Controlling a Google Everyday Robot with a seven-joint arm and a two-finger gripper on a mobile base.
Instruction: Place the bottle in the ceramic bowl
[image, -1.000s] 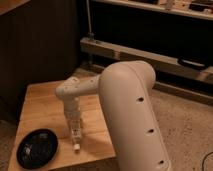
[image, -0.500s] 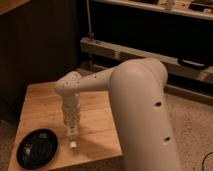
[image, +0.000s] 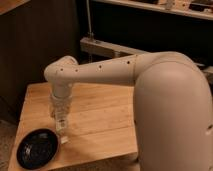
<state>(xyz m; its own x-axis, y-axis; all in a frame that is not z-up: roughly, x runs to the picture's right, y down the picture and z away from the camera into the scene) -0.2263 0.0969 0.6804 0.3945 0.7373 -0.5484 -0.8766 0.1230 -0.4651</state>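
Camera view: pincer (image: 60, 119) tight around bottle (image: 63, 134), just beside ceramic bowl (image: 31, 150).

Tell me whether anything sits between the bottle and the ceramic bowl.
Nothing visible does. The tool, well above the wooden table, grips the bottle close beside the ceramic bowl; only a strip of tabletop shows between them.

gripper (image: 61, 119): points down over the left half of the pale wooden worktop (image: 102, 117), closed on the small slim whitish plastic bottle (image: 62, 129); its outline blurs into the bottle's upper part.
bottle label: too blurred to read.
bottle cap: touching the worktop or clear of it, cannot tell.
worktop: right end hidden behind the bulky white robot arm (image: 170, 115); front left corner cut off by the bottom edge.
shallow black glossy ceramic bowl (image: 37, 148): inside too dark to make out.
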